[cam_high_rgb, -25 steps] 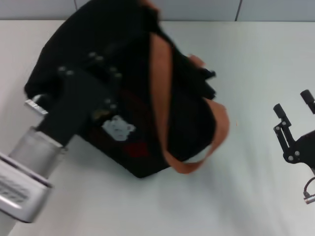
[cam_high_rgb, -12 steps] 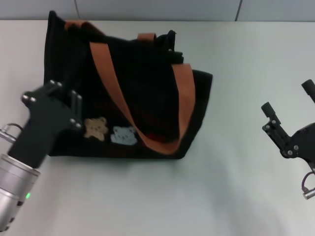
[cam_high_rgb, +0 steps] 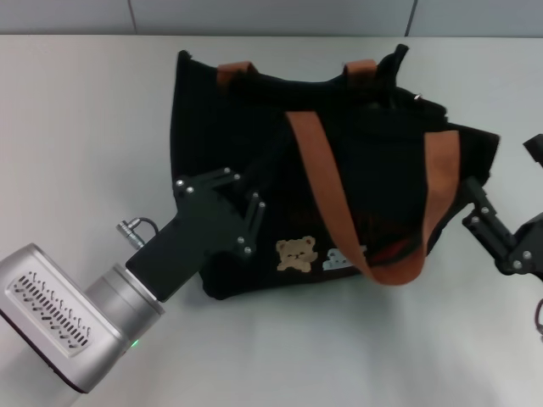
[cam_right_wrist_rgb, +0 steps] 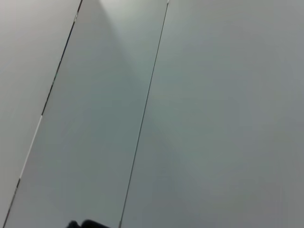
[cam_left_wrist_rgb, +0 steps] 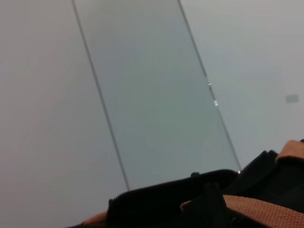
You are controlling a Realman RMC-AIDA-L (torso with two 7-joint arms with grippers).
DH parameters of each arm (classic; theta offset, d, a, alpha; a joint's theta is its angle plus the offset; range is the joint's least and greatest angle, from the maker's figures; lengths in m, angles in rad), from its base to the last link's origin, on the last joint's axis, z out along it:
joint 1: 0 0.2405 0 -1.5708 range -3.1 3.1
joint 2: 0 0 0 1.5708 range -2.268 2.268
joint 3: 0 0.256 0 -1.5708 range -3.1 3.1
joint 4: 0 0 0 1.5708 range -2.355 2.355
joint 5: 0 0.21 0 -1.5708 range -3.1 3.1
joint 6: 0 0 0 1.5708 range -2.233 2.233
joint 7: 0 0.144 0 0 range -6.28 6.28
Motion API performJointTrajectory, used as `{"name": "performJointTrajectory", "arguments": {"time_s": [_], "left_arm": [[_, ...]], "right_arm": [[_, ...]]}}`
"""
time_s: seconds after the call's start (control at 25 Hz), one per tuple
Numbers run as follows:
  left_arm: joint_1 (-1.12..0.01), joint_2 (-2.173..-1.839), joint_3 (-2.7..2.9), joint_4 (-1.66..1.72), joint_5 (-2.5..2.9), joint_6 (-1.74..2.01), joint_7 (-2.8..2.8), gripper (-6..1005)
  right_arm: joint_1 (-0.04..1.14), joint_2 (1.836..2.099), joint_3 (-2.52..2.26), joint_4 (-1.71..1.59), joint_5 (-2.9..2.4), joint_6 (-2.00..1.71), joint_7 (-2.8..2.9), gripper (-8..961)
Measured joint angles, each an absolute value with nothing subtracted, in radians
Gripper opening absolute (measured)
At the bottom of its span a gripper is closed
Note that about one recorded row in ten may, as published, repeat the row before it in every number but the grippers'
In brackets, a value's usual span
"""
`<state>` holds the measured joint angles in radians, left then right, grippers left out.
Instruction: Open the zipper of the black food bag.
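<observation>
The black food bag lies on the white table with its bear pictures facing me and one orange-brown strap looped over its front. The zipper runs along the far top rim, with a small silvery glint near its right end. The same dark rim line shows in the left wrist view. My left gripper presses into the bag's lower left front, black on black. At the bag's right end my right gripper stands open, one finger by the lower right corner.
The white tabletop stretches to the left of and in front of the bag. A grey wall with panel seams runs behind the table. The right wrist view shows wall panels and a bit of something black at the bottom edge.
The bag has slid and swung to the right along with my left gripper, and now reaches my right gripper. The right gripper has stayed near the right edge.
</observation>
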<state>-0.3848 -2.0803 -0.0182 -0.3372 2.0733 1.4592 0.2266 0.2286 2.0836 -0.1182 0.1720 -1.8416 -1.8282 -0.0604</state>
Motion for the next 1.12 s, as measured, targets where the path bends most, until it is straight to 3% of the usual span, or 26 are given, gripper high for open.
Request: {"name": "performJointTrajectory", "arguments": {"time_s": [0.52, 0.76, 0.96, 1.12], "left_arm": [[-0.319, -2.075, -0.091, -0.300, 2.077, 1.526, 0.161, 94], [-0.299, -2.071, -0.110, -0.236, 2.075, 1.647, 0.040, 280], [-0.302, -2.070, -0.098, -0.125, 2.080, 1.740, -0.135, 509], [-0.319, -2.066, -0.013, 0.077, 2.083, 1.855, -0.400, 629]], "right_arm": [[0.224, 2.083, -0.113, 0.056, -1.842, -1.909, 0.120, 763], [0.231, 2.083, -0.109, 0.050, -1.838, -1.920, 0.122, 766], [0.235, 2.083, -0.110, 0.047, -1.838, -1.929, 0.146, 769], [0.247, 2.082, -0.116, -0.010, -1.844, -1.944, 0.290, 772]]}}
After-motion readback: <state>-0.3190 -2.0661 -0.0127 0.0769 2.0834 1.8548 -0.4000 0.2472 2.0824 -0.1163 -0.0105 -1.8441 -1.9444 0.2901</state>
